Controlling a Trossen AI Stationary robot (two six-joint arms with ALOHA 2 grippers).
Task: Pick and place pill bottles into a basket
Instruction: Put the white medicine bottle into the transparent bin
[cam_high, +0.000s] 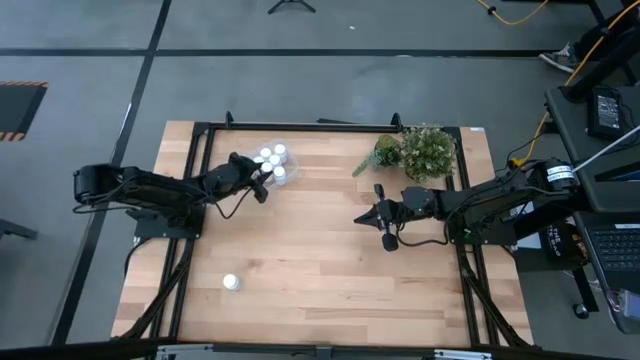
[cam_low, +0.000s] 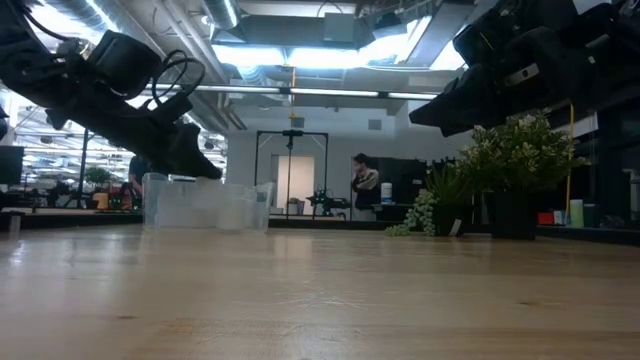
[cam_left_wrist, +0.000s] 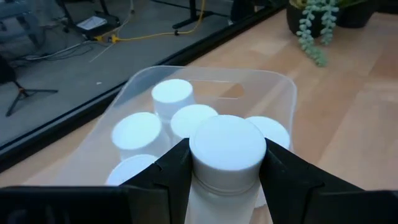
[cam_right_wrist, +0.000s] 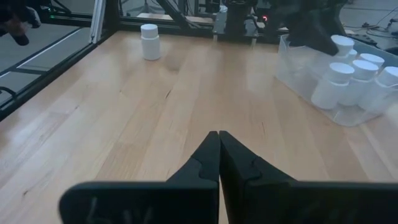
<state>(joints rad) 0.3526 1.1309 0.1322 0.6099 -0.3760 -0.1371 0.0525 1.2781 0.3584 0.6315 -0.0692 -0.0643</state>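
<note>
The clear basket (cam_high: 272, 165) stands at the table's far left with several white pill bottles (cam_left_wrist: 140, 132) upright in it. My left gripper (cam_left_wrist: 227, 180) reaches in from the table's left, shut on one more pill bottle (cam_left_wrist: 227, 146) above the basket's near rim. Another pill bottle (cam_high: 231, 283) stands alone on the wood near the front left; it also shows in the right wrist view (cam_right_wrist: 149, 41). Over the middle right of the table my right gripper (cam_right_wrist: 218, 155) is shut with nothing in it. My left gripper pinches the bottle between its two fingers (cam_left_wrist: 171, 174), on the bottle's sides just below the cap (cam_left_wrist: 225, 182). The fingers come from the table's left, slanting a little down. The bottle stands upright, lifted over the basket's edge; its lower part is hidden by the gripper.
A green bushy plant (cam_high: 415, 150) in a dark pot stands at the table's far right corner. A dark metal frame (cam_high: 300, 126) runs along the table's far edge. Bare wood (cam_high: 320, 250) lies between the two arms.
</note>
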